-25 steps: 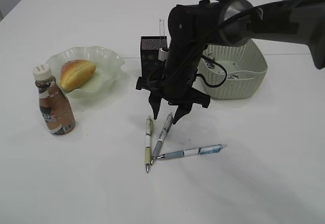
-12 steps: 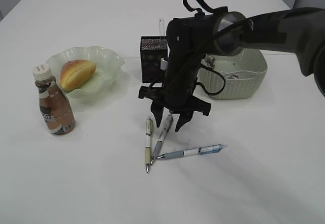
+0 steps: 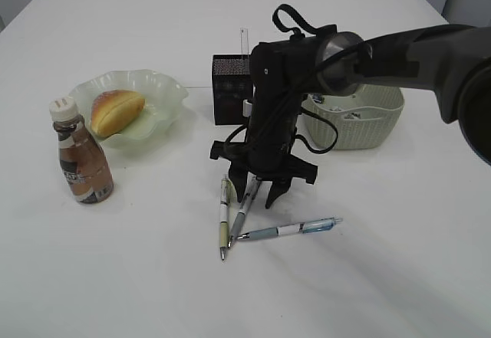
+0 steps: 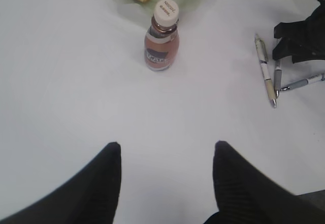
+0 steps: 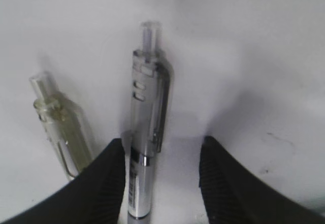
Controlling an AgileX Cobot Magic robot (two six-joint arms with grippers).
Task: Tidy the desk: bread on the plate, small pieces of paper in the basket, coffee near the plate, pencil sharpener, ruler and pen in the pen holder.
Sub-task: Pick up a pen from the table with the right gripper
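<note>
A: Three pens on the white worktop [image 3: 115,277], fanned out from one point. The middle one, the silver pen [image 3: 245,205], is a clear-and-chrome click pen with a clear plastic clip. The right gripper [image 3: 261,194] points straight down over its top end, fingers either side of the barrel.

B: Is it pinched?

A: No. In the right wrist view the silver pen [image 5: 144,132] lies between the two ribbed black fingers [image 5: 223,183]; the jaws stand about half open, with a gap at least on the right side. The olive pen [image 3: 224,215] lies just left, and the blue pen [image 3: 288,229] runs off to the right, all three tips close together.

B: And the arm?

A: The right arm [image 3: 399,47] reaches in from the right edge, wrist bent downward, cables looped above it.

B: The rest?

A: One black mesh pen holder [image 3: 231,89] behind the gripper, with the clear ruler [image 3: 244,41] standing up in it. One sage-green woven-pattern basket [image 3: 376,127] to its right, scraps of paper inside. On the left, one oblong golden bread [image 3: 116,111] on the ruffled pale green plate [image 3: 165,93]. One brown coffee [image 3: 81,162] bottle, white cap, upright just in front of the plate.

B: Left side?

A: The left gripper [image 4: 166,176] hovers over bare worktop, jaws apart and holding nothing.
</note>
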